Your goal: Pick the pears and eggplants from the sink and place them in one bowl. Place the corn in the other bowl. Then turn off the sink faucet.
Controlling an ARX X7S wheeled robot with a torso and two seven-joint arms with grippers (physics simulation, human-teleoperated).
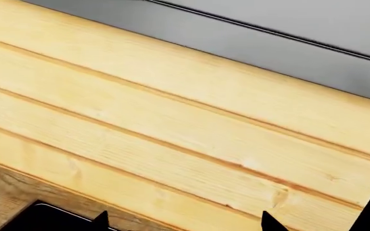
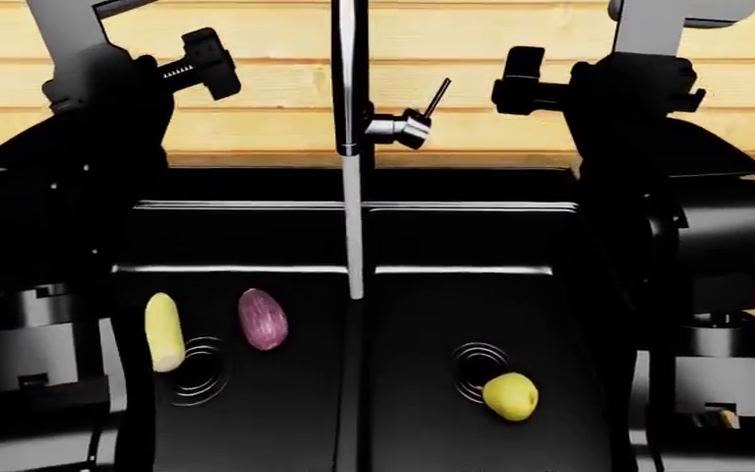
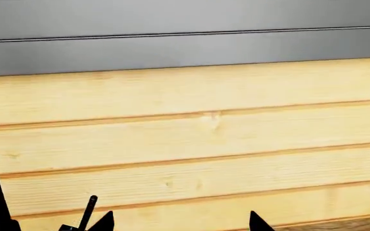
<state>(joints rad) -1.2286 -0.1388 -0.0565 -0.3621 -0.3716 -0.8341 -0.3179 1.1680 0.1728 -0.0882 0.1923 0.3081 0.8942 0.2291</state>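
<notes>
Left wrist view: pale wooden wall planks (image 1: 172,125) are seen, with a grey panel (image 1: 288,43) beyond them. A corner of the black sink (image 1: 50,219) is seen at the frame edge. Only two dark fingertips (image 1: 271,222) of the left hand (image 1: 185,222) are visible, set well apart, so the hand is spread and holds nothing.

Head view: the sink is seen as two basins with a central divider (image 2: 347,393). The corn (image 2: 162,331) lies in the left basin beside its drain (image 2: 201,372), and the eggplant (image 2: 262,319) lies just beside the corn. The pear (image 2: 510,396) rests in the right basin, touching its drain ring. Water (image 2: 353,226) is running from the faucet (image 2: 346,79); its lever (image 2: 435,98) is tilted upward. Both arms are raised at either side.

Right wrist view: the same planks are seen. The lever tip appears at the edge. The right hand (image 3: 181,222) shows two separated fingertips, spread and empty.
</notes>
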